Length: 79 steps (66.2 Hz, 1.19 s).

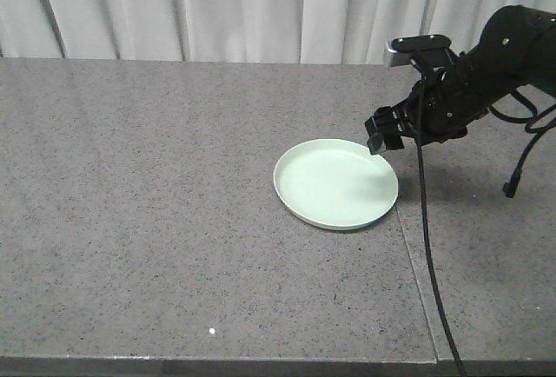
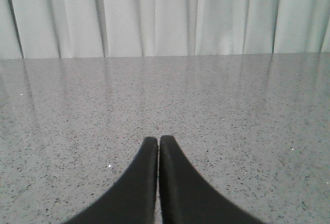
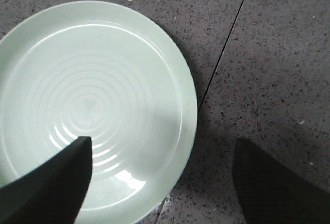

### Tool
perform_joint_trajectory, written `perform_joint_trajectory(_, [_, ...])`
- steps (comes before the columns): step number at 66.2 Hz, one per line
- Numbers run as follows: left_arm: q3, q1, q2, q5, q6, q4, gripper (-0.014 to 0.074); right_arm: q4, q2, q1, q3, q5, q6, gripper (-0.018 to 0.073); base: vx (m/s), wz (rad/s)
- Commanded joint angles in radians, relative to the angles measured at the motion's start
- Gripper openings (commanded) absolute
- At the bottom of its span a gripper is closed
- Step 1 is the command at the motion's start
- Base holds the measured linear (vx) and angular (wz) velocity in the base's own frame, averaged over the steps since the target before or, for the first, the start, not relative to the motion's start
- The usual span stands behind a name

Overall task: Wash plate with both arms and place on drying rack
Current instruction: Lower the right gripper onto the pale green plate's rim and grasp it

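You are looking at the opening stage. The plate (image 1: 336, 182) is lying flat on the bench (image 1: 139, 221), not yet gripped. Your right pincer (image 1: 383, 136) is hovering spread, straddling its rim. Your left pincer (image 2: 158, 146) is sitting pressed together over bare bench. Washing and racking are both waiting, and no drying rack is showing.

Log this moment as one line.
right end effector open over plate rim | left end effector shut | plate flat on countertop
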<state>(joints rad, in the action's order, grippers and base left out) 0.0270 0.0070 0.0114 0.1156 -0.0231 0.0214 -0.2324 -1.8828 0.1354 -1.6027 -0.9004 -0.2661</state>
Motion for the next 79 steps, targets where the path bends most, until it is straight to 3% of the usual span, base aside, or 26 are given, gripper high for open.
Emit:
perform_joint_trajectory(1, [0.021, 0.001, 0.016, -0.073, -0.009, 0.003, -0.0006, 0.010, 0.004, -0.003, -0.053, 0.021, 0.015, 0.0536, 0.00, 0.00])
perform_joint_trajectory(21, [0.021, 0.001, 0.016, -0.073, -0.009, 0.003, -0.0006, 0.101, -0.090, -0.003, -0.053, 0.010, 0.058, 0.0536, 0.00, 0.00])
perform_joint_trajectory(34, [0.021, 0.001, 0.016, -0.073, -0.009, 0.003, -0.0006, 0.105, -0.115, -0.003, -0.053, 0.001, 0.057, 0.0517, 0.00, 0.00])
perform_joint_trajectory(46, [0.021, 0.001, 0.016, -0.073, -0.009, 0.003, -0.0006, 0.104, -0.128, -0.003, -0.053, -0.009, 0.057, 0.0382, 0.00, 0.00])
perform_joint_trajectory(63, [0.021, 0.001, 0.016, -0.073, -0.009, 0.003, -0.0006, 0.099, -0.151, -0.003, -0.052, -0.049, 0.033, -0.0012, 0.00, 0.00])
perform_joint_trajectory(79, [0.021, 0.001, 0.016, -0.073, -0.009, 0.003, -0.0006, 0.060, -0.125, -0.006, -0.052, -0.052, 0.034, -0.0009, 0.00, 0.00])
